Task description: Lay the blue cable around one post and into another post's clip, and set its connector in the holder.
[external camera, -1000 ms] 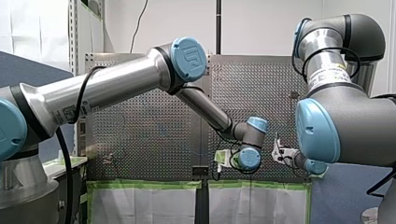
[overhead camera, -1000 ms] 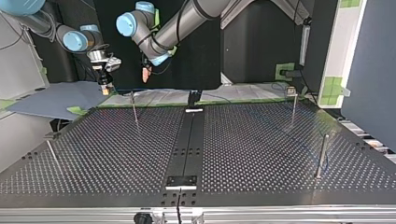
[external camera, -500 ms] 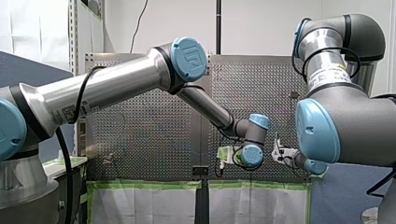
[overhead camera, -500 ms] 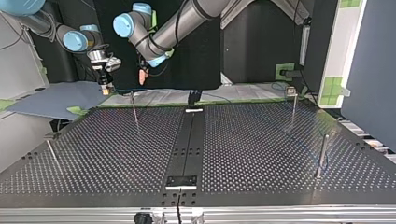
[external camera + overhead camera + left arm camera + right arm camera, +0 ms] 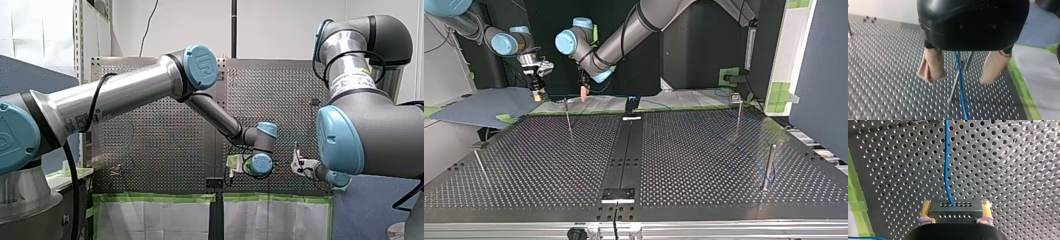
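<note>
My right gripper (image 5: 955, 218) is shut on a black connector (image 5: 955, 210), its yellow pads on both ends. The blue cable (image 5: 946, 165) runs straight ahead from the connector over the perforated table. My left gripper (image 5: 961, 75) is open, and its beige fingers (image 5: 931, 66) straddle the blue cable (image 5: 960, 82) without touching it, just above a thin metal post (image 5: 955, 83). In the top view my left gripper (image 5: 584, 92) hangs at the far edge by the post (image 5: 568, 115). My right gripper (image 5: 538, 92) is to its left.
Other thin posts stand at the top view's far right (image 5: 738, 112), near right (image 5: 769, 167) and near left (image 5: 480, 165). A black block (image 5: 618, 194) sits on the centre strip near the front edge. Green tape (image 5: 1020, 85) lines the table's border.
In the top view my left gripper has dropped and shifted right, coming down over the cable beside the far-left post. My right gripper has held still with the connector.
</note>
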Controlling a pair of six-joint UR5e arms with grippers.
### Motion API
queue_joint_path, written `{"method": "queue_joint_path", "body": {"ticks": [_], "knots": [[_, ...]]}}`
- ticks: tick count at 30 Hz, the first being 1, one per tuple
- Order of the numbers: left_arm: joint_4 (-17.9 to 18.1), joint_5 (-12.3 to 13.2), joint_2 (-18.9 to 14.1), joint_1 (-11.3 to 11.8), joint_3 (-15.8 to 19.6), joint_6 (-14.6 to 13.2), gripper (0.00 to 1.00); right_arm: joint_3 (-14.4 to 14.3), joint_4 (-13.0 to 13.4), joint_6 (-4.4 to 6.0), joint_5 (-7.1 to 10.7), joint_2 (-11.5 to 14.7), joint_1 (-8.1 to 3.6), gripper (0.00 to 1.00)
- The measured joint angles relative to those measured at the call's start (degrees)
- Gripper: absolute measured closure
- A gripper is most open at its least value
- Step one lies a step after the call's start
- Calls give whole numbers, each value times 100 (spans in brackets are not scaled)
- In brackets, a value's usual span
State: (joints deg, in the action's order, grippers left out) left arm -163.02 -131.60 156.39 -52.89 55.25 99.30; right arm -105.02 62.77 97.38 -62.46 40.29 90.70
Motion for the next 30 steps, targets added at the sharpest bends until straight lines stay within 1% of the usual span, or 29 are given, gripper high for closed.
{"method": "queue_joint_path", "body": {"ticks": [2,3,6,7,11,16,17,18,20,21,22,23,24,25,26,27,28,30], "knots": [[55,88,5,107,41,83,0,-2,-39,-45,10,1,-1,98],[71,119,7,151,53,116,0,-3,-71,-90,21,1,-2,98],[95,157,13,254,73,173,0,-3,-137,-193,56,2,-8,98],[98,161,14,270,76,180,0,-3,-149,-211,62,2,-11,98],[190,252,9,327,78,240,0,-5,-171,-234,67,2,-19,98],[393,407,9,277,80,271,0,-4,-176,-215,38,2,-37,98],[442,422,9,261,80,269,15,-4,-176,-208,32,2,-40,98],[485,428,9,251,80,268,15,-4,-175,-199,23,2,-45,98],[580,422,9,230,80,262,40,-2,-172,-190,14,2,-46,98],[618,411,9,222,80,260,40,-1,-169,-187,8,2,-48,98],[657,393,8,215,80,257,59,-1,-167,-185,5,2,-49,98],[709,359,8,207,80,248,71,-1,-167,-181,2,2,-51,98],[742,332,8,201,80,239,71,-2,-163,-170,0,2,-53,98],[769,308,8,196,80,229,87,-2,-158,-154,-1,2,-55,98],[797,285,8,190,81,217,87,-1,-150,-130,-1,2,-58,98],[811,273,8,187,81,210,97,0,-140,-88,0,2,-64,98],[821,268,8,185,81,205,100,2,-133,-54,2,2,-69,98],[830,271,8,184,81,199,100,7,-125,6,4,2,-83,98]]}}
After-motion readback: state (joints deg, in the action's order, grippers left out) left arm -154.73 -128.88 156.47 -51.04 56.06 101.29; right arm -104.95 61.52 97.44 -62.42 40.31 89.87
